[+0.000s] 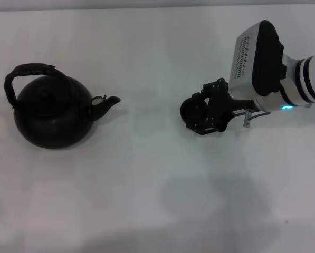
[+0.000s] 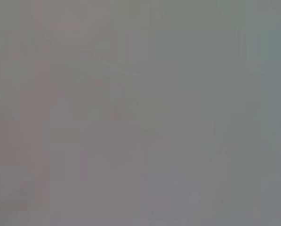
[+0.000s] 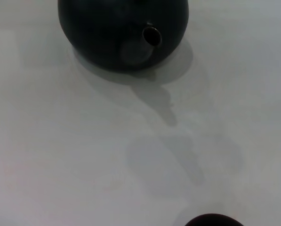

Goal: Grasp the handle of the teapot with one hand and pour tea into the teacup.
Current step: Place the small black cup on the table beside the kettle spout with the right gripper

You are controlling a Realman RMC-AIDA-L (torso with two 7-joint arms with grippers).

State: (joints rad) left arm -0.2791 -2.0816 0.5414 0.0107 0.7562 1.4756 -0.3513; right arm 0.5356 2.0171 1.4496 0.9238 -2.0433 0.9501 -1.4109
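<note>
The dark round teapot (image 1: 51, 117) stands on the white table at the left, its spout (image 1: 111, 101) pointing right and its cord-wrapped bail handle (image 1: 28, 71) arched above the lid. The right wrist view shows the teapot (image 3: 121, 33) with its spout facing the camera. My right gripper (image 1: 200, 114) is right of centre, well apart from the pot, shut on the small black teacup (image 1: 189, 111), which it seems to hold on the table. The teacup's rim (image 3: 211, 220) shows at the edge of the right wrist view. My left gripper is out of view; the left wrist view is plain grey.
The white table (image 1: 146, 174) bears only the teapot and the cup. Soft shadows of the right arm and the cup fall on it at the front right (image 1: 215, 203).
</note>
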